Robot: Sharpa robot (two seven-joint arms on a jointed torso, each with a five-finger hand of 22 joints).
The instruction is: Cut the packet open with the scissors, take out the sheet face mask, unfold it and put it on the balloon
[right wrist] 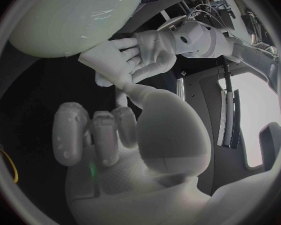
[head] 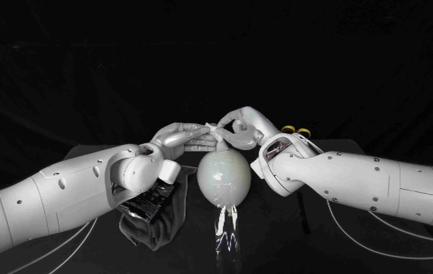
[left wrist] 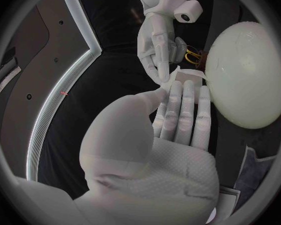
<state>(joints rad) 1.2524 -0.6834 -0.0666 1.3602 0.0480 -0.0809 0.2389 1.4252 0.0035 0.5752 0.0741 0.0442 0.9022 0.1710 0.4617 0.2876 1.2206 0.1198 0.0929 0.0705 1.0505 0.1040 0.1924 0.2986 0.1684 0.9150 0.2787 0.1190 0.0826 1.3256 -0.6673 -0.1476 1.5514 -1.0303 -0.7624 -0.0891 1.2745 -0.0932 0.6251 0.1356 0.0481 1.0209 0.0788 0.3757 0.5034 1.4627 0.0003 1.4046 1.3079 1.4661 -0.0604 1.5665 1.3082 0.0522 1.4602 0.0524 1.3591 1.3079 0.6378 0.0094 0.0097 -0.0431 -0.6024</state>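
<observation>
Head view, black table (head: 280,249), pale balloon (head: 224,179), black backdrop behind.

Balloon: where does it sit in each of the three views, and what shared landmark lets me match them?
Head view: the balloon sits mid-picture, just under the left hand and right hand.
Left wrist view: the balloon bulges beside the left hand's fingertips.
Right wrist view: the balloon lies past the left hand's fingers.
Shared landmark: the white sheet mask that both hands hold, right by the balloon.
</observation>
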